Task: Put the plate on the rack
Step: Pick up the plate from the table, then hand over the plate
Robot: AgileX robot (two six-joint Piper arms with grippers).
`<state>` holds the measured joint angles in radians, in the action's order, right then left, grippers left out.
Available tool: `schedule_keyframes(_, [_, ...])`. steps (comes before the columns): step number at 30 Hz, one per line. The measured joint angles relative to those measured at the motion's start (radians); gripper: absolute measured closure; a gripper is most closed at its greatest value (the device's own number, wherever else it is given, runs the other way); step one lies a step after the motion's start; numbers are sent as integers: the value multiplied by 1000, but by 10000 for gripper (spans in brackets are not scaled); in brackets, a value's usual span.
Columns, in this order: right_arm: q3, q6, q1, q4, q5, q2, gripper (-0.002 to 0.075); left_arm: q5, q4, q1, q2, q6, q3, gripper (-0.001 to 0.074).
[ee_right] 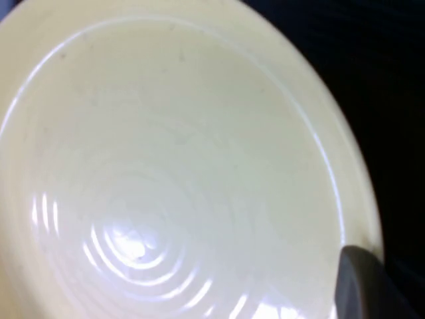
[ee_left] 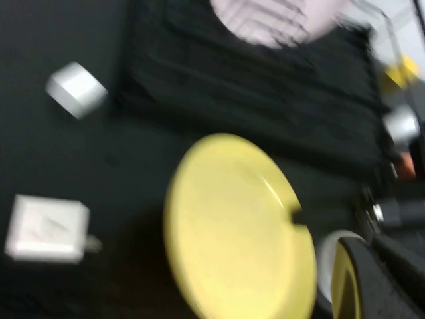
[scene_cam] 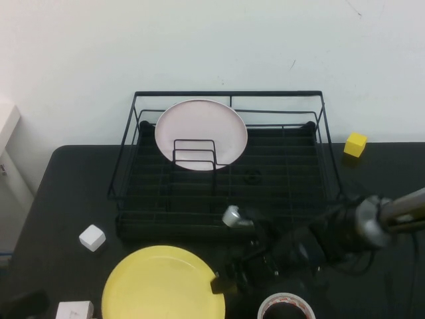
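The yellow plate (scene_cam: 159,282) is held tilted over the black table (scene_cam: 66,193) near its front edge, a little left of the middle. The right gripper (scene_cam: 222,282) reaches in low from the right side and its fingers are closed together on the right rim of the plate; in the right wrist view one dark finger (ee_right: 362,282) sits on the rim of the plate (ee_right: 179,166).

The black wire rack (scene_cam: 226,166) stands behind the plate, toward the back edge of the table. A pale pink plate (scene_cam: 200,133) stands upright in its left rear part, leaning against the loop dividers.

The left gripper shows in the bottom-left corner of the high view; its fingers are closed together.

A white cube (scene_cam: 92,237) lies between the rack and the left edge. A yellow cube (scene_cam: 355,144) lies just right of the rack, near the back edge. A roll of tape (scene_cam: 287,307) is at the front edge, right of the plate
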<state>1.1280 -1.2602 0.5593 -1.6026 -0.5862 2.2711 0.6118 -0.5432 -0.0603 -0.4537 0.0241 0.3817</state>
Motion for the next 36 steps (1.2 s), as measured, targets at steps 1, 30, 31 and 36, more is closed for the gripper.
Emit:
schedule_keyframes(1, [0, 10, 4, 39, 4, -28, 713, 46, -16, 0, 0, 0, 21, 737])
schedule_keyframes(30, [-14, -78, 62, 258, -96, -643, 708, 222, -44, 0, -91, -64, 158, 639])
schedule_keyframes(31, [-14, -112, 60, 242, -96, -643, 707, 213, -48, 0, -91, -46, 158, 661])
schedule_keyframes(36, [-16, -320, 49, 128, -137, -643, 652, 182, -41, 0, -89, 103, 159, 664])
